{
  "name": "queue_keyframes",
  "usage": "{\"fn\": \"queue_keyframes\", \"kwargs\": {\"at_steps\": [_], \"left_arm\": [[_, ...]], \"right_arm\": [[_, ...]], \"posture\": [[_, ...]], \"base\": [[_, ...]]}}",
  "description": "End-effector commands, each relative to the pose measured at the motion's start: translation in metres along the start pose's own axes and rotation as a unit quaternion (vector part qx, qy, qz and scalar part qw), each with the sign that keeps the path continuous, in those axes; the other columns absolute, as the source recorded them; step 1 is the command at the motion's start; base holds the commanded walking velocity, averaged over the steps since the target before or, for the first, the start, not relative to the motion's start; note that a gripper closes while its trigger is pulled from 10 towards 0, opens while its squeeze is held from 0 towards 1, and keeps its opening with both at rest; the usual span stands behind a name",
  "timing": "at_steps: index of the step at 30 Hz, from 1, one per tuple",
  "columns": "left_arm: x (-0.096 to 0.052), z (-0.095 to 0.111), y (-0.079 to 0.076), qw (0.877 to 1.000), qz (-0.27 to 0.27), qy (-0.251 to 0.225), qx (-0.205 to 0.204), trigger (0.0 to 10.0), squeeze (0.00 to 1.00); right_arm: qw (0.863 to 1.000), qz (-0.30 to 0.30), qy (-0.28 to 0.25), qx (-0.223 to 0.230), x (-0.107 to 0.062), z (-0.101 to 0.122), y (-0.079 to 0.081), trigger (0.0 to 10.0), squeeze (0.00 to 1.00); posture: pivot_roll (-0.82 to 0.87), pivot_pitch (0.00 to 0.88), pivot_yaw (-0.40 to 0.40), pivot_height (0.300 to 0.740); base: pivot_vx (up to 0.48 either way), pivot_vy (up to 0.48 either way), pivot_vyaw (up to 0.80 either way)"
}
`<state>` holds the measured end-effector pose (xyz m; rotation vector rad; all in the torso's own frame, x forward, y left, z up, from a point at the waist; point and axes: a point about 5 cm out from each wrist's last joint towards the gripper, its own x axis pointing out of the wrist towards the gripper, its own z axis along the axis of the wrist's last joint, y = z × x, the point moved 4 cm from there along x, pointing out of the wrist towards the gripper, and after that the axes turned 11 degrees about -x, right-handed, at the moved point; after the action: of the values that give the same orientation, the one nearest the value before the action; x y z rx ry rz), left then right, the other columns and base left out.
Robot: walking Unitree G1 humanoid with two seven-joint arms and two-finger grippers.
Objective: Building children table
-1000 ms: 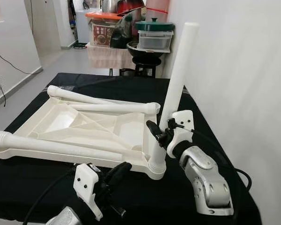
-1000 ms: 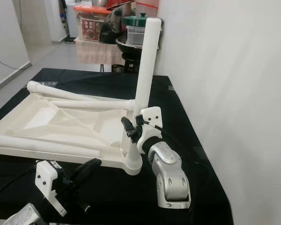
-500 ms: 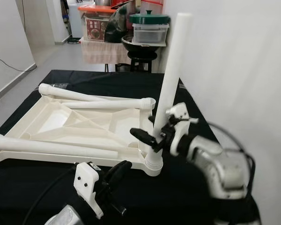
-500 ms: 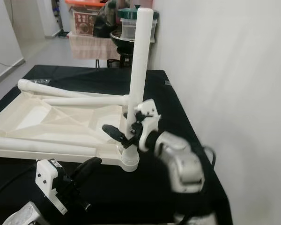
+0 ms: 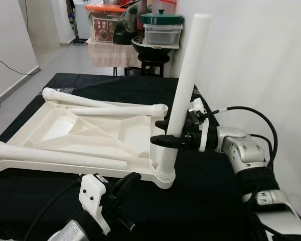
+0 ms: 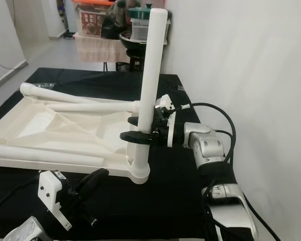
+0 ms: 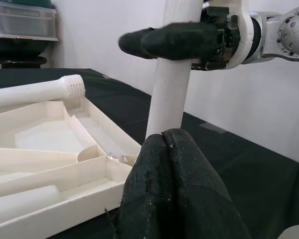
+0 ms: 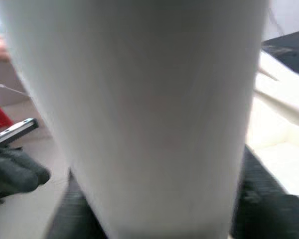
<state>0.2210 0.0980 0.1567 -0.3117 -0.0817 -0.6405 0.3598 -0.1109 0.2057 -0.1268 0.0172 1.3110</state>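
So the right gripper (image 5: 166, 133) is wrapped around the standing table leg (image 5: 185, 90) low down, one black finger on each side of the tube, just above the corner socket (image 5: 164, 175) of the upside-down tabletop (image 5: 85, 135). In the right wrist view the white tube sits right between the fingers, so it looks pinched on the leg rather than just parked beside it. The left gripper (image 5: 121, 187) hangs in front of that same corner, a bit below and short of the socket, fingers pressed together with nothing in them; its wrist camera looks straight at the leg's base. Three more legs are lying on the tabletop: one long leg (image 5: 55, 154) across the edge nearest the left gripper, and two far legs (image 5: 105, 108) over on the side away from both grippers. All of it sits on a black cloth (image 5: 200, 201) over the work surface. My guess on handling: it's hollow molded plastic, so light and stiff, but smooth and round, which means it'll want to spin or slide in a two-finger pinch. Grabbing low near the socket seems right, since a high grip would just lever the tube sideways. The threaded ends look like they could cross-thread if the leg goes in tilted, and it does lean slightly right now.
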Motion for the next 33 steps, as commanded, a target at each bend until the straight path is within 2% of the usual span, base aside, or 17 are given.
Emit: {"fn": "queue_keyframes", "kwargs": {"at_steps": [1,8,12,13,14,15,16,21,22,23,25,27,28,29,30,32,33], "left_arm": [[0.000,0.002,-0.002,1.000,-0.003,0.000,-0.002,10.0,0.00],[0.001,0.002,-0.003,1.000,-0.004,-0.001,-0.002,10.0,0.00],[0.001,0.003,-0.004,1.000,-0.004,-0.003,-0.001,10.0,0.00],[0.000,0.004,-0.004,1.000,-0.004,-0.003,0.000,10.0,0.00],[0.000,0.006,-0.002,1.000,-0.003,-0.004,0.001,10.0,0.00],[0.000,0.006,-0.002,1.000,-0.003,-0.004,0.001,10.0,0.00],[0.000,0.006,-0.001,1.000,-0.003,-0.003,0.002,10.0,0.00],[0.001,0.006,0.000,1.000,-0.003,-0.003,0.002,10.0,0.00],[0.003,0.005,0.000,1.000,-0.004,-0.003,0.001,10.0,0.00],[0.003,0.005,0.000,1.000,-0.004,-0.003,0.001,10.0,0.00],[0.006,0.005,0.002,1.000,-0.002,-0.007,0.004,10.0,0.00],[0.007,0.005,0.002,1.000,-0.001,-0.008,0.005,10.0,0.00],[0.007,0.005,0.003,1.000,0.000,-0.008,0.006,10.0,0.00],[0.007,0.005,0.003,1.000,0.000,-0.008,0.006,10.0,0.00],[0.008,0.005,0.004,1.000,0.000,-0.008,0.006,10.0,0.00],[0.008,0.005,0.004,1.000,0.000,-0.008,0.006,10.0,0.00],[0.009,0.004,0.004,1.000,-0.001,-0.008,0.005,10.0,0.00]], "right_arm": [[1.000,0.009,0.003,-0.012,-0.004,0.002,-0.002,0.0,0.00],[0.999,-0.009,0.022,-0.029,-0.012,-0.007,-0.008,0.0,0.00],[0.995,-0.063,0.067,-0.030,-0.009,-0.032,-0.003,0.0,0.00],[0.986,-0.115,0.112,-0.048,0.006,-0.054,0.011,0.0,0.00],[0.958,-0.272,0.090,0.023,0.026,-0.060,0.016,0.0,0.00],[0.958,-0.272,0.090,0.023,0.026,-0.060,0.016,0.0,0.00],[0.929,-0.350,0.110,0.051,0.036,-0.071,0.038,0.0,0.00],[0.917,-0.372,0.135,0.046,0.040,-0.075,0.049,0.0,0.00],[0.906,-0.396,0.141,0.045,0.034,-0.075,0.043,0.0,0.00],[0.906,-0.396,0.141,0.045,0.034,-0.075,0.043,0.0,0.00],[0.900,-0.411,0.135,0.046,0.024,-0.071,0.021,0.0,0.00],[0.896,-0.421,0.130,0.054,0.022,-0.070,0.016,0.0,0.00],[0.895,-0.423,0.132,0.052,0.021,-0.070,0.015,6.1,0.00],[0.895,-0.423,0.132,0.052,0.021,-0.070,0.015,6.1,0.00],[0.897,-0.419,0.127,0.055,0.024,-0.067,0.019,10.0,1.00],[0.897,-0.419,0.127,0.055,0.024,-0.067,0.019,10.0,1.00],[0.909,-0.401,0.112,0.035,0.025,-0.060,0.017,10.0,1.00]], "posture": [[0.02,0.000,-0.079,0.740],[0.02,0.000,-0.085,0.740],[0.02,0.000,-0.102,0.740],[0.02,0.000,-0.098,0.740],[0.01,0.000,-0.088,0.740],[0.01,0.000,-0.088,0.740],[0.00,0.000,-0.079,0.740],[-0.01,0.000,-0.068,0.740],[0.00,0.000,-0.083,0.740],[0.00,0.000,-0.083,0.740],[0.00,0.000,-0.090,0.740],[0.00,0.000,-0.090,0.740],[0.00,0.000,-0.092,0.740],[0.00,0.000,-0.092,0.740],[0.01,0.000,-0.094,0.740],[0.01,0.000,-0.094,0.740],[0.00,0.000,-0.090,0.740]], "base": [[0.000,0.000,0.00],[0.000,0.000,0.00],[0.000,0.000,0.00],[0.000,0.000,0.00],[0.000,0.000,0.00],[0.000,0.000,0.00],[0.000,0.000,0.00],[0.000,0.000,0.00],[0.000,0.000,0.00],[0.000,0.000,0.00],[0.000,0.000,0.00],[0.000,0.000,0.00],[0.000,0.000,0.00],[0.000,0.000,0.00],[0.000,0.000,0.00],[0.000,0.000,0.00],[0.000,0.000,0.00]]}}
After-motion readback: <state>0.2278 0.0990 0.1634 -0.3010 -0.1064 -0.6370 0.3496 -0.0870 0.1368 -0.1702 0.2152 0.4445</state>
